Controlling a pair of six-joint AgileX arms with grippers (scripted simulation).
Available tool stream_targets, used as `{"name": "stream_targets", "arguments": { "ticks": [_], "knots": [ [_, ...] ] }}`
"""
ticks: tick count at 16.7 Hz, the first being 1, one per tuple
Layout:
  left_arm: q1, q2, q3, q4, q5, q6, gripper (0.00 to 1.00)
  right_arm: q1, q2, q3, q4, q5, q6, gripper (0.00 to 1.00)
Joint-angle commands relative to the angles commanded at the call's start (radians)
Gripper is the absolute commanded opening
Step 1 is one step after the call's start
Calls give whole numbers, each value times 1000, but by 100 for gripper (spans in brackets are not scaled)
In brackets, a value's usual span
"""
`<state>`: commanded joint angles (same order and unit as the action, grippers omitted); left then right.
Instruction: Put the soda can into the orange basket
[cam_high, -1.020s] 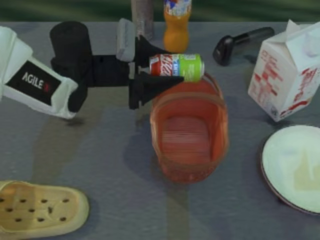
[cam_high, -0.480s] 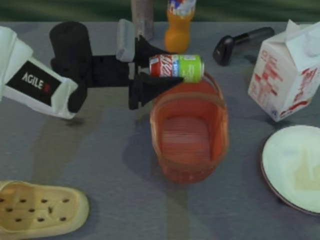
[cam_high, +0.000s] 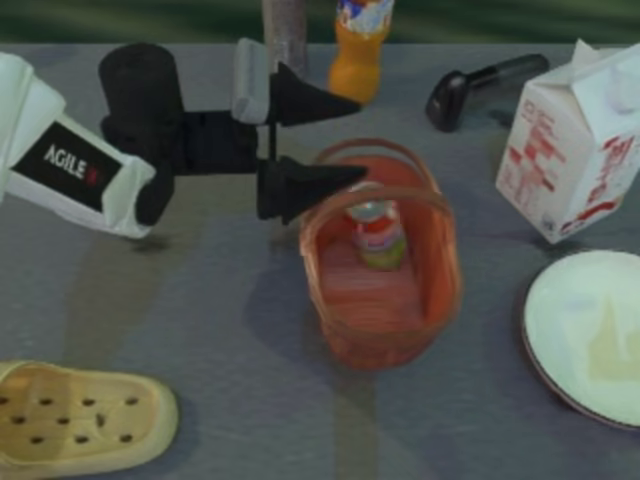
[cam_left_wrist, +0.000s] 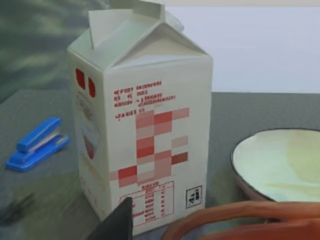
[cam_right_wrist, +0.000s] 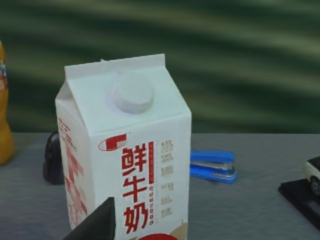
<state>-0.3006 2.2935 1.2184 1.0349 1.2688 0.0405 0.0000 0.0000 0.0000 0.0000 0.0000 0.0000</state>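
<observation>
Soda can (cam_high: 378, 234) inside the orange basket (cam_high: 440, 300), toward its far end, silver top facing the table's far edge; basket near the middle of the table. Left gripper (cam_high: 345, 140) hovering just off the basket's far-left rim, jaws spread and empty, nothing between them. Right gripper's jaw state cannot be told; milk carton (cam_right_wrist: 125, 160) in front of it.

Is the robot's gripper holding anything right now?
No. The left gripper is open and empty beside the orange basket. The soda can sits inside the basket, away from the fingers. The right gripper's own fingers hardly show.
</observation>
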Motion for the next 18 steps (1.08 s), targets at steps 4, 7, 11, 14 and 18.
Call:
{"name": "stream_targets", "arguments": {
  "ticks": [4, 7, 11, 14, 18],
  "knots": [
    [0, 0, 0, 0, 0, 0, 100, 0, 0, 0, 0, 0, 0, 100],
    [-4, -1, 0, 0, -1, 0, 100, 0, 0, 0, 0, 0, 0, 100],
    [9, -92, -23, -27, -54, -4, 100, 38, 100, 96, -89, -3, -53, 100],
    [37, -259, -77, -84, -148, -15, 100, 93, 283, 272, -234, -2, -140, 100],
    [94, -587, -219, -222, -331, -43, 100, 192, 654, 641, -486, 2, -297, 100]
  ]
}}
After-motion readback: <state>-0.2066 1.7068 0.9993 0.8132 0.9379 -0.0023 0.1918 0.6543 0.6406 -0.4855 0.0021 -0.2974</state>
